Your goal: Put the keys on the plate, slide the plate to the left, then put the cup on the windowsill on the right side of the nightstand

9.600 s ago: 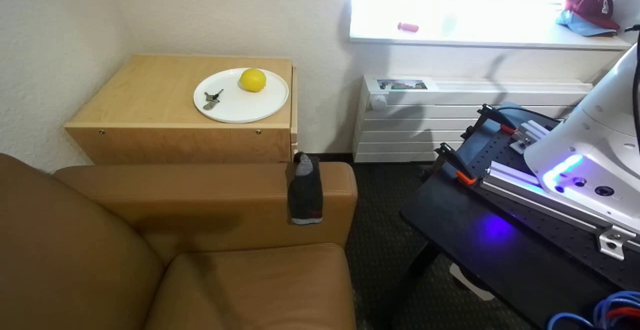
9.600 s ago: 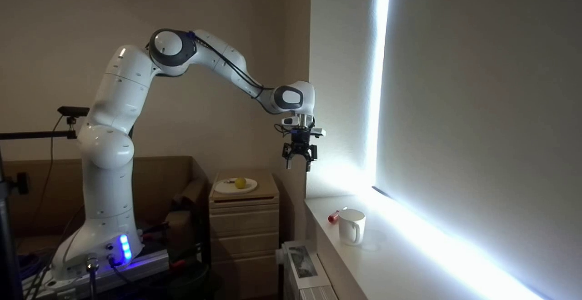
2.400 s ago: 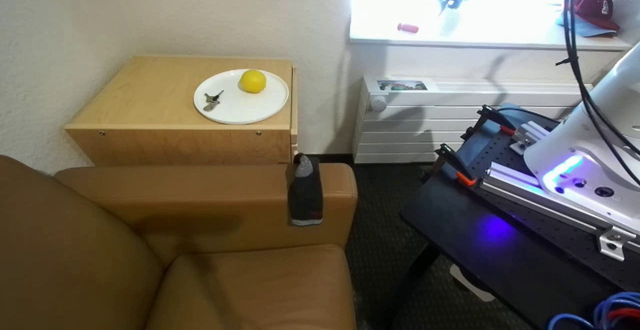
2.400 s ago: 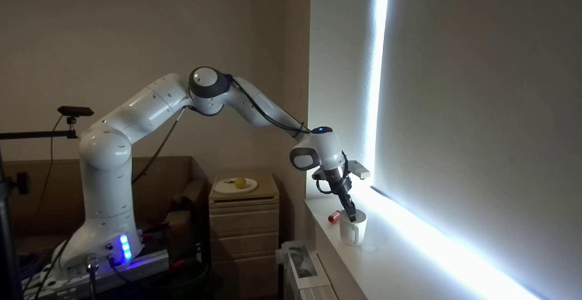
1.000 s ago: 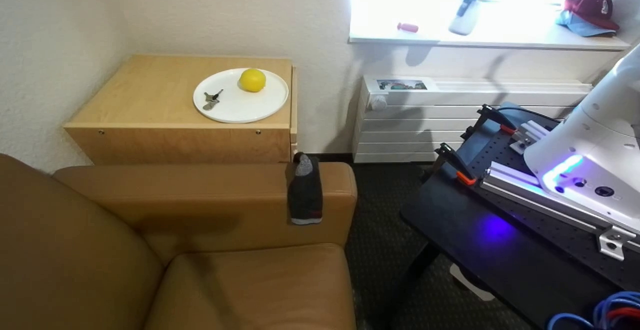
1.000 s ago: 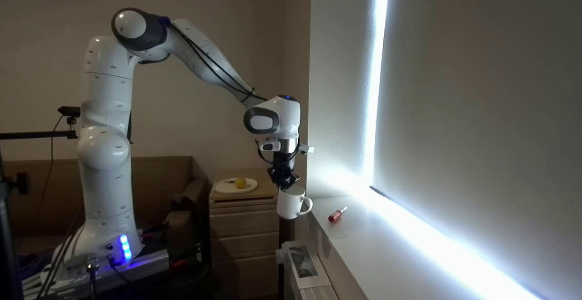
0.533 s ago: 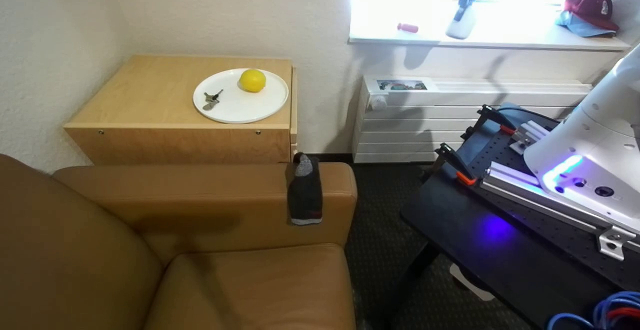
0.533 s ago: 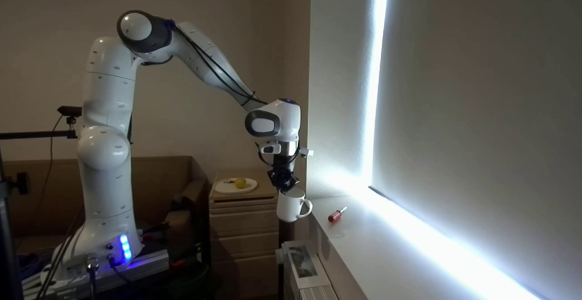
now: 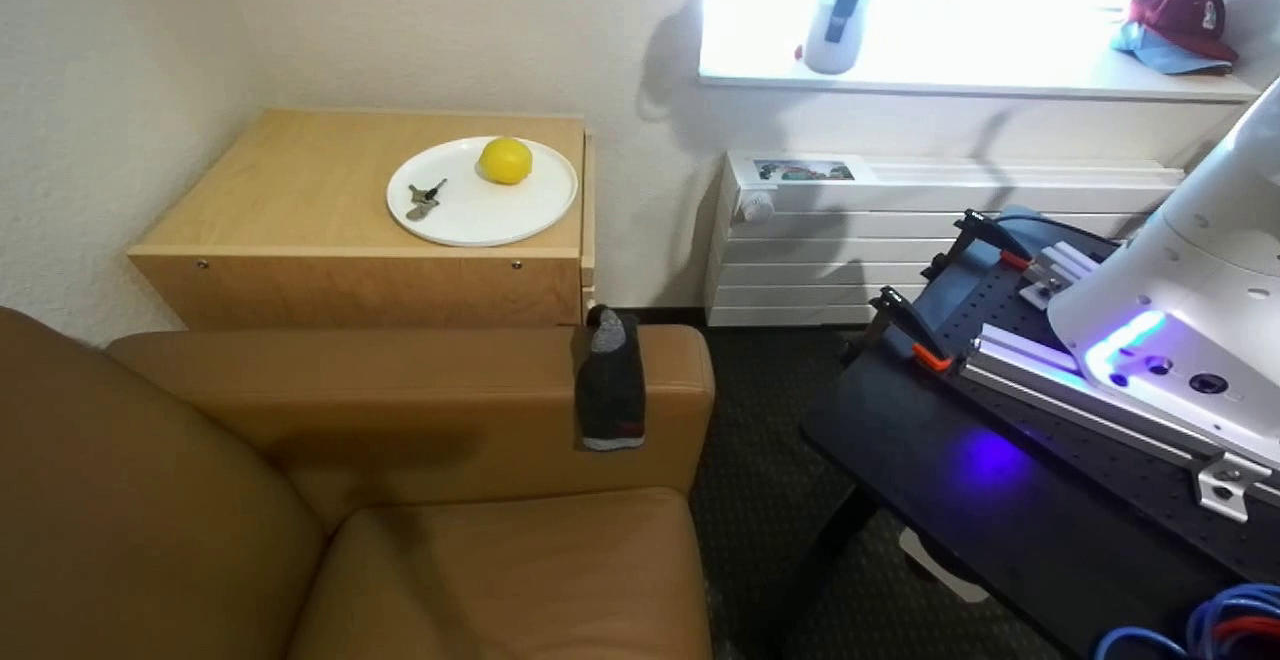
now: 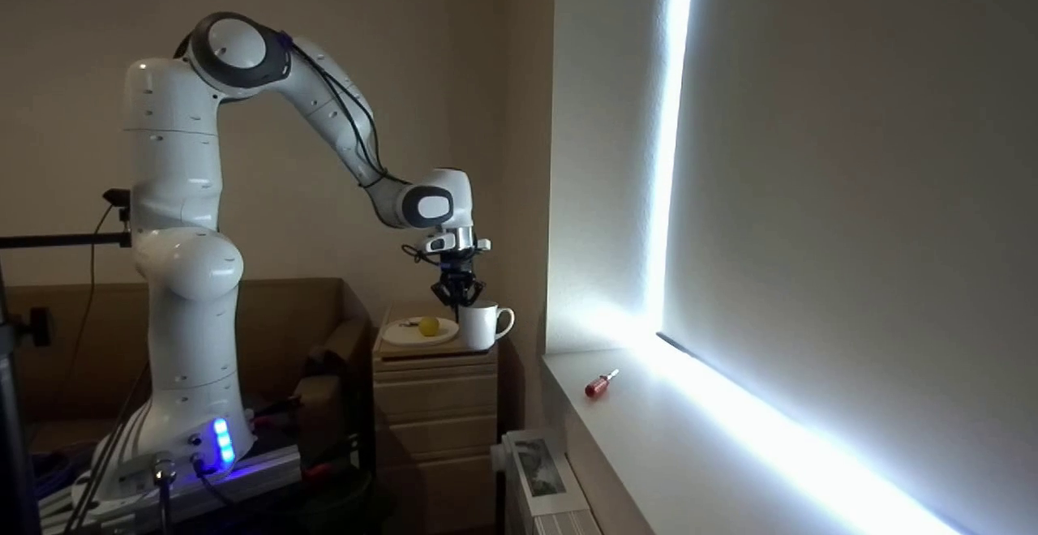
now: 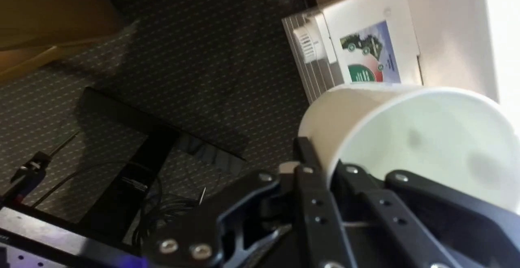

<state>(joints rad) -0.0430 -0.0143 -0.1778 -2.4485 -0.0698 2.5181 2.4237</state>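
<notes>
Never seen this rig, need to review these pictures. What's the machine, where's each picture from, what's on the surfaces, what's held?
It's a white jointed robot arm with black jaws. Two exterior views watch from outside it; the wrist view looks down past the jaws, which are closed on the wall of a white cylindrical mug and hold it in the air. On the boxy light-wood nightstand lies a round white plate bearing a bunch of grey metal keys and a round yellow fruit. The long white windowsill bears a red-handled screwdriver and a maroon cap.
</notes>
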